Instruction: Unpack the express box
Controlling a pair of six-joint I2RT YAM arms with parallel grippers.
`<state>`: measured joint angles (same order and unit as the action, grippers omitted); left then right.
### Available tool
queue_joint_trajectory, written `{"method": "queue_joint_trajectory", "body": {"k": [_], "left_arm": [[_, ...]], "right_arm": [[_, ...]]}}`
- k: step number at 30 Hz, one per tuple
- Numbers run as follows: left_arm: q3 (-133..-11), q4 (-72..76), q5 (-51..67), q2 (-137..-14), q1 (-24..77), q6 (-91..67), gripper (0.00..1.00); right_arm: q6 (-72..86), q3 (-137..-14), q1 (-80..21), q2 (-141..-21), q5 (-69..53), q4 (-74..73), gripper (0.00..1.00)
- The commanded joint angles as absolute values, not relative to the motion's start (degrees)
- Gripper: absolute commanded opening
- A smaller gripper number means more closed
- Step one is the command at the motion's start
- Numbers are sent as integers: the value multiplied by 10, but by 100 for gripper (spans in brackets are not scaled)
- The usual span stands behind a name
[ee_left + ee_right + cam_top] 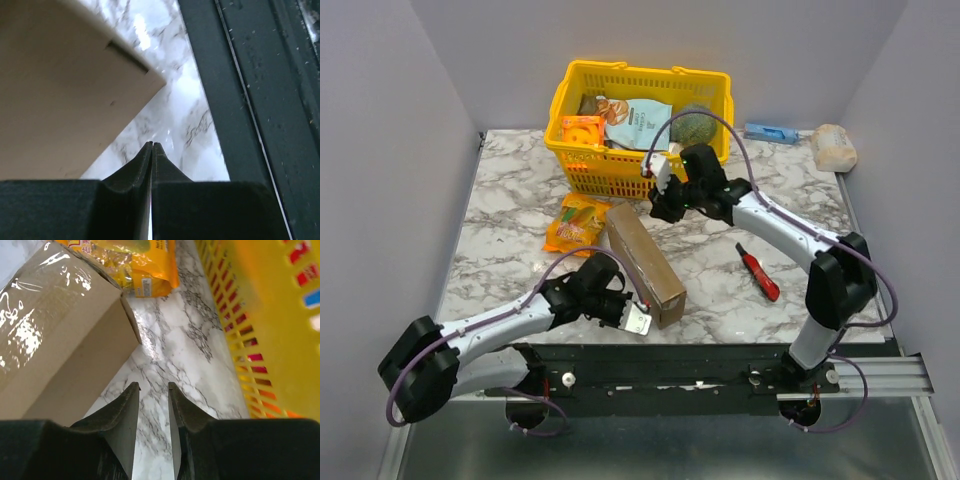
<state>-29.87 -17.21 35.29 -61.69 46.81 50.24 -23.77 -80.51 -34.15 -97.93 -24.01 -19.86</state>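
The express box (pixel 645 262) sits in the middle of the top view, running from upper left to lower right on the table (pixel 510 230). It is closed and, as far as I can judge, stands on a narrow side rather than lying flat. Your job at this stage looks like getting it into a pose where the lid can be opened, so work the two ends together: let one arm steady it while the other tips or turns it. Don't shove it toward the snack packet (pixel 578 222) just to its upper left or the yellow basket (pixel 620 172) above it. The right wrist view shows a glossy clear strip across the cardboard at the left of the frame, probably tape, so expect the flap to resist; the red cutter (pixel 758 272) lies well apart toward the right. Go slowly, since a box on edge topples easily. The left pincer (pixel 152 146) is closed tip to tip with nothing between its fingers. It hangs over bare marble at the bottom centre of its own view, just beside the box's near corner at upper left and not touching it. The right pincer (pixel 153 386) is parted only narrowly and holds nothing. Beyond its tips is bare marble, with the box's far end at the left of the frame and the basket wall at the right, both near but apart.
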Motion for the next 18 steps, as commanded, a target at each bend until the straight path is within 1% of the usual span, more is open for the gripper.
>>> {"method": "queue_joint_trajectory", "body": {"k": [1, 3, 7, 10, 14, 15, 18], "left_arm": [[-279, -42, 297, -652, 531, 494, 11], [-273, 12, 284, -672, 550, 490, 11], [-286, 52, 270, -718, 589, 493, 12], [-311, 74, 251, -775, 592, 497, 13], [-378, 81, 223, -854, 596, 495, 13], [-388, 90, 216, -880, 596, 495, 13], [-424, 110, 196, -920, 596, 494, 14]], "right_arm": [[-272, -844, -373, -1035, -215, -200, 37], [-274, -862, -378, -1062, -226, -202, 37], [-279, -922, -385, -1100, -266, -214, 37], [-277, -972, -386, -1128, -290, -224, 37], [-279, -1030, -388, -1164, -338, -261, 37], [-282, -1061, -387, -1172, -345, -273, 37], [-285, -1107, -391, -1205, -360, -309, 37]]}}
